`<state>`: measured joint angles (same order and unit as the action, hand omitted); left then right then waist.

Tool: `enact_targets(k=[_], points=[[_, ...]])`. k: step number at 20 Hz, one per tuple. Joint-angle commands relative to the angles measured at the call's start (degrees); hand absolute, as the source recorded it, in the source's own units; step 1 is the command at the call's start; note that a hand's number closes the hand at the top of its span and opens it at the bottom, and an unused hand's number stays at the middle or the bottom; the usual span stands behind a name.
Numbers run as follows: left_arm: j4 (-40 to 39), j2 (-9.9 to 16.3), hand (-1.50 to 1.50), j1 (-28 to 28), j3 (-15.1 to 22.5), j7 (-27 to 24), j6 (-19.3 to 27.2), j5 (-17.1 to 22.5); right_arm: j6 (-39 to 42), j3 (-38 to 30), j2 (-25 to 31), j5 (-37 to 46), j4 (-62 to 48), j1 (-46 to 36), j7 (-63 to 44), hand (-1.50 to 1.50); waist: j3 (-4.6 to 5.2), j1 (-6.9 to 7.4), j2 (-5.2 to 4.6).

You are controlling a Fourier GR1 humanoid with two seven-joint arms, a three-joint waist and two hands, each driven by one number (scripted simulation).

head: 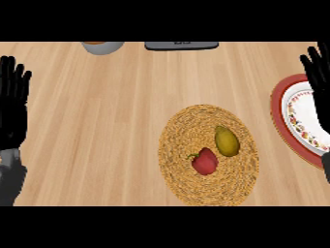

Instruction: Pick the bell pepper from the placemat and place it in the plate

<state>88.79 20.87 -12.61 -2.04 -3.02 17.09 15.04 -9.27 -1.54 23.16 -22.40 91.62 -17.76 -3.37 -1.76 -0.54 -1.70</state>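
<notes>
Bell pepper (205, 161) first: I see it lying red on the woven placemat (208, 155), untouched, down and to the left of my right hand (329, 92) and well apart from it. That right hand is spread wide, fingers straight and pointing away from me, holding nothing. It hangs over the plate (296, 114) at the right edge of the view and covers the plate's right part, with the grey forearm running down to the lower edge. I cannot tell whether the hand touches the plate or only hovers above it.

What shows of the plate to the left of the hand is a red outer rim and a white middle with a patterned band. Further left from the hand, on the same placemat as the pepper, a yellow-green fruit (227, 141) lies just beside the pepper, above and to its right; I cannot tell if the two touch.

My left hand (4, 109) rests open at the left edge, fingers up, well away from everything.

Far from both hands, at the counter's (103, 111) top edge, I make out the bottom of a grey cup (101, 46) and a dark flat device (182, 45).
</notes>
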Motion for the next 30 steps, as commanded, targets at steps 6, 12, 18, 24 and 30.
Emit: enact_targets(k=[6,12,18,24,30], points=[[-6.36,2.10,0.00,4.75,8.19,-0.09,-8.55,-3.93,7.92,29.89,-11.07,11.03,3.31,-1.59,0.53,1.50,2.09,4.34,0.76],[-9.09,-0.06,0.00,9.34,9.78,-2.73,-10.63,-3.40,-13.62,37.16,-16.08,36.41,0.07,9.52,21.78,-1.50,1.76,0.73,1.50],[-10.88,-1.68,0.00,11.72,9.63,-5.47,-10.58,-4.60,-24.59,41.45,-15.45,45.56,-3.91,19.61,33.75,-1.50,1.76,0.22,1.81],[-12.32,0.40,0.00,10.02,6.47,-4.97,-14.26,-3.96,-27.98,39.84,-9.18,50.20,5.46,28.27,28.73,-1.50,1.78,0.00,1.82],[-11.23,-0.16,0.00,8.53,6.90,-3.05,-12.38,-5.17,-21.39,38.19,-2.99,67.00,8.01,27.90,7.66,-1.50,1.93,-0.21,1.91]])
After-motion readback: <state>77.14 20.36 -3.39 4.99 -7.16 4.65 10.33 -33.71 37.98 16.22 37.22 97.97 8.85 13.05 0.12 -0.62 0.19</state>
